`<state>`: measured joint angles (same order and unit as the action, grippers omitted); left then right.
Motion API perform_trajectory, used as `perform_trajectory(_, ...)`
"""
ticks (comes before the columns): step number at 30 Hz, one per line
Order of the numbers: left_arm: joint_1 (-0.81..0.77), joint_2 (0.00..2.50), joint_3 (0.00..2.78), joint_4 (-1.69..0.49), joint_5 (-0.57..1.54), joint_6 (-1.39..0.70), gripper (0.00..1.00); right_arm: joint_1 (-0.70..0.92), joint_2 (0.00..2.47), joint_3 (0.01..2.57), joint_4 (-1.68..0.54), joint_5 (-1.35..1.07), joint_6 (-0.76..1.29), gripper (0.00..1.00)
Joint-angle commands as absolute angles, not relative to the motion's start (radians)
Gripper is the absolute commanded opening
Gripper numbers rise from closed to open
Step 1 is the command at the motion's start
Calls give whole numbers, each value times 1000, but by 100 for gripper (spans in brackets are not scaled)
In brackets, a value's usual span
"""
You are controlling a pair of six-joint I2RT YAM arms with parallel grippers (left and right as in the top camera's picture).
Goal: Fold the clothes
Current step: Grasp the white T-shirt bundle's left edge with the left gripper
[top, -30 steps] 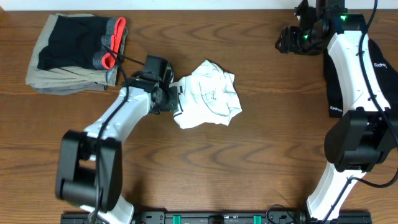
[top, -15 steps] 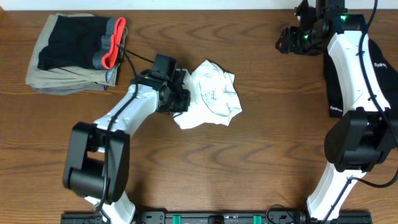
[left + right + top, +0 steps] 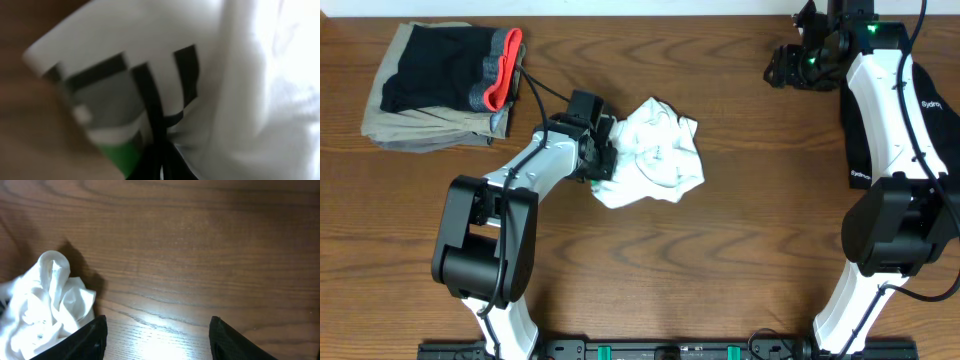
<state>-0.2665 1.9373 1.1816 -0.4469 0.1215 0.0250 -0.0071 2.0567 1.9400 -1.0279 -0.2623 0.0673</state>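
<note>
The T-shirt [image 3: 655, 152] lies bunched near the middle of the table [image 3: 720, 260], with the left pincer [image 3: 605, 152] touching its left edge. A folded stack [image 3: 435, 85] sits in the far left corner, well apart. The right pincer [image 3: 785, 65] hangs at the far right, near another top [image 3: 928, 130].

Overhead light is even and sharp. The left wrist view is blurred, with the shirt [image 3: 250, 75] blown out. In the right wrist view, glare streaks the table [image 3: 165, 325] beside the shirt.

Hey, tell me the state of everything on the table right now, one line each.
white T-shirt: crumpled heap, not folded
left jaws: shut on the white T-shirt's edge
right jaws: open, holding nothing
stack of clothes: folded
black top: partly hidden by the right arm
</note>
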Motion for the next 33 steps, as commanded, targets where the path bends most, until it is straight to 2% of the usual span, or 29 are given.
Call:
perform_trajectory(1, -210, 1996, 1171, -391, -157, 87, 6, 1, 2048, 1934, -1028, -250, 62, 63)
perform_trajectory(9, -146, 1991, 1172, -244, -170, 117, 7, 1, 2048, 1934, -1030, -246, 62, 64)
perform_trajectory(14, -142, 1921, 1260, -358, -169, 171, 13, 0, 2048, 1934, -1030, -239, 62, 69)
perform_trajectory(18, -155, 1824, 1359, -504, -122, 149, 35, 1, 2048, 1934, -1031, -239, 62, 80)
perform_trajectory(20, -167, 1782, 1390, -546, -20, 149, 40, 0, 2048, 1934, -1034, -239, 62, 83)
perform_trajectory(25, -212, 1763, 1394, -538, 178, 123, 41, 0, 2048, 1934, -1034, -239, 62, 83)
perform_trajectory(33, -359, 1876, 1394, -526, 198, 33, 41, -6, 2048, 1934, -1038, -235, 62, 85)
